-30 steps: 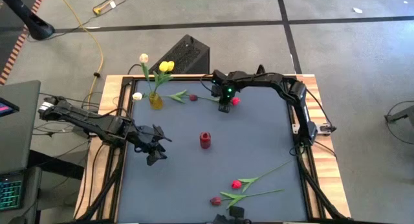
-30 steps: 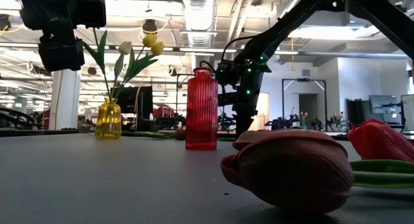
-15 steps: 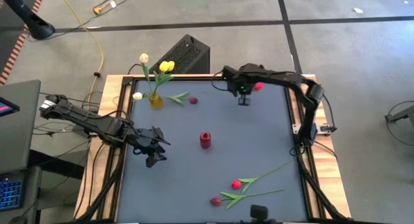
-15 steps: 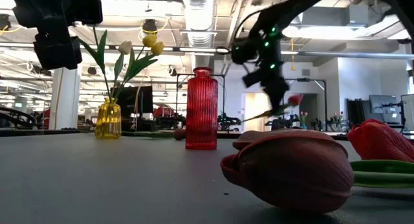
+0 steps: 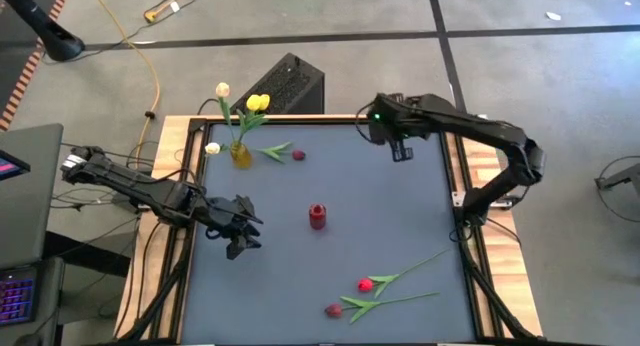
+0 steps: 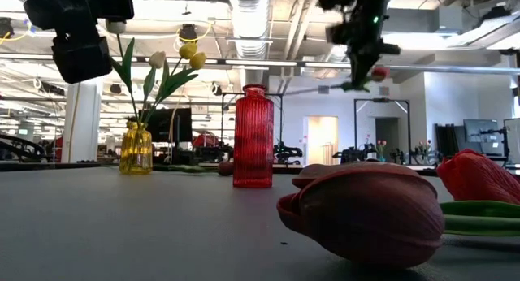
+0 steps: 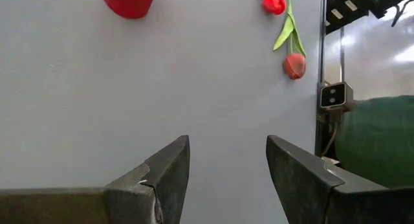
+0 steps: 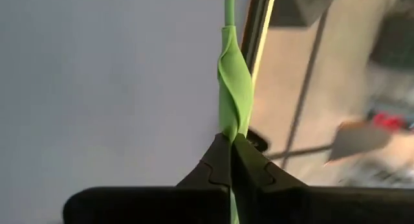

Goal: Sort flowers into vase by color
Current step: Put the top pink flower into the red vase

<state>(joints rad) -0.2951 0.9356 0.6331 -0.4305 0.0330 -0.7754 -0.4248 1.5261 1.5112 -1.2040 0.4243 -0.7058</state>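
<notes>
Yellow and cream flowers are placed in the yellow vase. The red vase looks empty. A red flower is gripped by the right tool; the left tool is held open.

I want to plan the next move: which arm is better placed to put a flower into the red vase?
The right. Its pincer is shut on a flower stem, raised over the table's far side. The left pincer is open, empty, hovering left of the red vase.
</notes>
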